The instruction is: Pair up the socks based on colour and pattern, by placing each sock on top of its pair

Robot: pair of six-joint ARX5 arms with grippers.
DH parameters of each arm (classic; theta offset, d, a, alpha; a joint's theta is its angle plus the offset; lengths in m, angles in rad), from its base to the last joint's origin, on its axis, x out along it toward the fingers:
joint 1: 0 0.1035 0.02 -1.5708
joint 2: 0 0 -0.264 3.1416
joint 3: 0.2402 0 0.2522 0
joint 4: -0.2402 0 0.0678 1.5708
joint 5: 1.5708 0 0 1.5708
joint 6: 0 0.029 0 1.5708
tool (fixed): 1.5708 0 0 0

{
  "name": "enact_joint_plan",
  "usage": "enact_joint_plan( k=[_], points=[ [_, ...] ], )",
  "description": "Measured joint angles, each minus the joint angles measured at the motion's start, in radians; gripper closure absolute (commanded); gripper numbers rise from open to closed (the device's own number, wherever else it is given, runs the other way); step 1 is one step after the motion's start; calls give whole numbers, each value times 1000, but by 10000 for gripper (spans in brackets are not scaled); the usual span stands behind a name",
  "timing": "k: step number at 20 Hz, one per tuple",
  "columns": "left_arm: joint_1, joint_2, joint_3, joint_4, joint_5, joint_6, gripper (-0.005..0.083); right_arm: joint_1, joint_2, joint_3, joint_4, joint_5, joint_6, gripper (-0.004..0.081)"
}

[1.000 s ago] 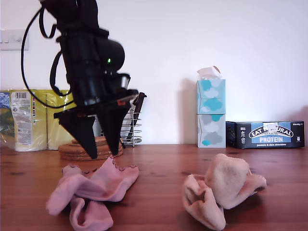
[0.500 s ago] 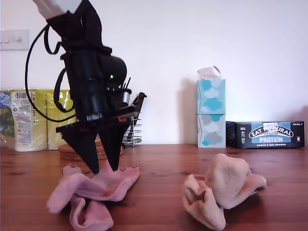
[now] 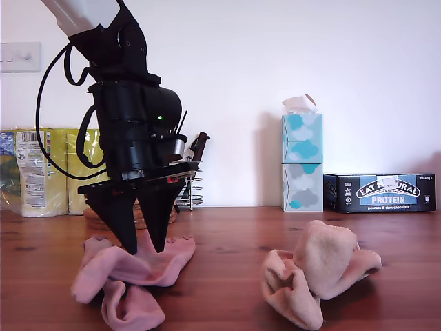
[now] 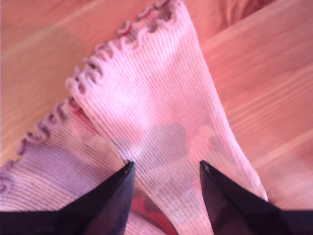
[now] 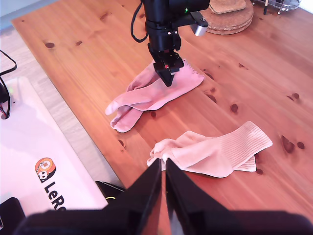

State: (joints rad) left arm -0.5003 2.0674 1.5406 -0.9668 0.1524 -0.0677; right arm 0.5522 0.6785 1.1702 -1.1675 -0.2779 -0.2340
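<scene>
Dusty-pink frilly-cuffed fabric sock (image 3: 176,258) is pressed by the first hand (image 3: 145,250), tips parted (not clamped yet); second hand (image 5: 162,161) is shut, empty.

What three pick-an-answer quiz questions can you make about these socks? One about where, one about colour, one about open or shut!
1. Where does my first gripper stand?
A) on the pink socks
B) on the cream socks
C) on the tissue boxes

2. What colour are the socks with frilly cuffs?
A) green
B) pink
C) blue

3. How do my first gripper's jaws stand?
A) shut on a sock
B) shut on nothing
C) open

Answers:
1 A: both tips rest on pink fabric in the first wrist view.
2 B: the scalloped edge runs along the pink ones.
3 C: sock shows in the wide gap between the tips.
</scene>
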Motion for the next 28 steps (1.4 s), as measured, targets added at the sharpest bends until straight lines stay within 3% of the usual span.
enact_joint_plan(
  k=[15, 22, 24, 28],
  points=[
    [6, -6, 0, -97, -32, -57, 399, 0, 39, 0, 16, 0, -3, 783],
    [-1, -6, 0, -24, -19, -68, 407, 0, 39, 0, 16, 0, -3, 783],
    [-2, -5, 0, -31, -18, -68, 473, 0, 39, 0, 16, 0, -3, 783],
    [-2, -3, 0, -11, -17, -68, 724, 0, 39, 0, 16, 0, -3, 783]
  ],
)
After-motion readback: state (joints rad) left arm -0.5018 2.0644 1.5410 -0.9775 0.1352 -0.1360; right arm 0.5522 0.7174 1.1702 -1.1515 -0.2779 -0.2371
